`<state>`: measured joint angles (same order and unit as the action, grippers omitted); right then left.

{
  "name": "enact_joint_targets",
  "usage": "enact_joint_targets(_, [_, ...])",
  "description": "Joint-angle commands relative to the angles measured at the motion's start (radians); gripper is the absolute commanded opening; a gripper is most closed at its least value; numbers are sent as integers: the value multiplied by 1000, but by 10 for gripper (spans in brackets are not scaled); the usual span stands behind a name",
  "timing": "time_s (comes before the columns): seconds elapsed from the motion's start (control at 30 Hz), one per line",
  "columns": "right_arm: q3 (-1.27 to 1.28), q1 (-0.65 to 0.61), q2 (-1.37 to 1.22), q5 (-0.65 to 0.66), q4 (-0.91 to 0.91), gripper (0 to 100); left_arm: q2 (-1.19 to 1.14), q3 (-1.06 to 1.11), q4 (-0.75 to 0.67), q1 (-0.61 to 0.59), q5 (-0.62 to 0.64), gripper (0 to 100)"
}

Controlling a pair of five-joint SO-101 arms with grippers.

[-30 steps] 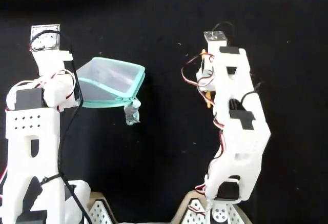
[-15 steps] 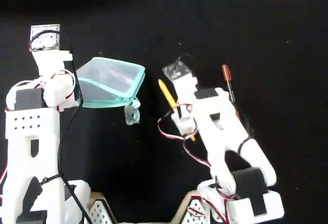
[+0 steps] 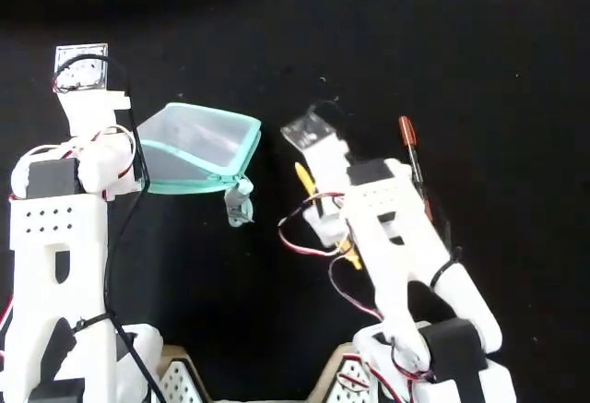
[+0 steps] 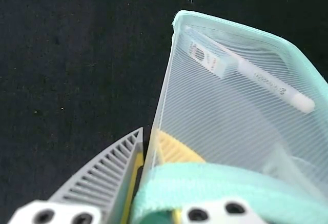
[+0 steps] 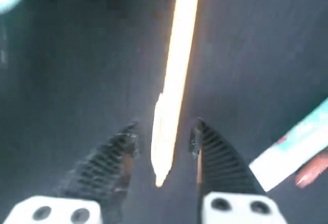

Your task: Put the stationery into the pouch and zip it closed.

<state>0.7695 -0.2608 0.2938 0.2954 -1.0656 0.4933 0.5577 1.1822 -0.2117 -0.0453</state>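
The translucent pouch [image 3: 198, 145] with a teal zipper lies at the left, its zipper pull [image 3: 238, 206] hanging at the near corner. My left gripper [image 4: 151, 142] is shut on the pouch's [image 4: 230, 121] wall, and a white pen [image 4: 256, 75] lies inside. A yellow pencil [image 3: 302, 180] lies just right of the pouch, running under my right gripper [image 3: 323, 209]. In the right wrist view this gripper [image 5: 165, 126] is open, the pencil [image 5: 177, 65] between its fingers with a gap on each side. I cannot tell whether the pencil rests on the table. A brown pen [image 3: 410, 149] lies farther right.
The black table [image 3: 489, 62] stretches bare behind and to the right of the arms. Both arm bases [image 3: 277, 380] stand at the near edge. Red and black wires [image 3: 309, 246] hang from the right arm beside the pencil.
The right arm swung left from over the brown pen toward the pouch, and the yellow pencil came along with it. In the last half second the pencil slid slightly back along its length.
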Motion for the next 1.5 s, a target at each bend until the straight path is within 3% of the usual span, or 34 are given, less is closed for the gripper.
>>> enact_joint_targets(0.0, [-74, -21, -1, -29, 133, 162, -31, 62, -6, -30, 0, 33])
enact_joint_targets(0.2, [-159, -25, -209, -21, 249, 162, -31, 62, -6, -30, 0, 33])
enact_joint_targets(0.5, [-328, -129, -469, -29, 244, 158, -31, 62, -6, -30, 0, 33])
enact_joint_targets(0.67, [-360, -95, -512, -29, 235, 6, -31, 62, -6, -30, 0, 33])
enact_joint_targets(0.83, [-354, -37, -487, -21, 196, 12, -31, 62, -5, -30, 0, 33])
enact_joint_targets(0.97, [-211, -21, -266, 9, 206, 12, -31, 62, -3, -30, 0, 33])
enact_joint_targets(1.3, [185, -51, 800, 12, 178, 12, -31, 64, -2, -30, 0, 33])
enact_joint_targets(1.47, [185, -180, 1176, 11, 118, 12, -31, 64, -2, -30, 0, 33])
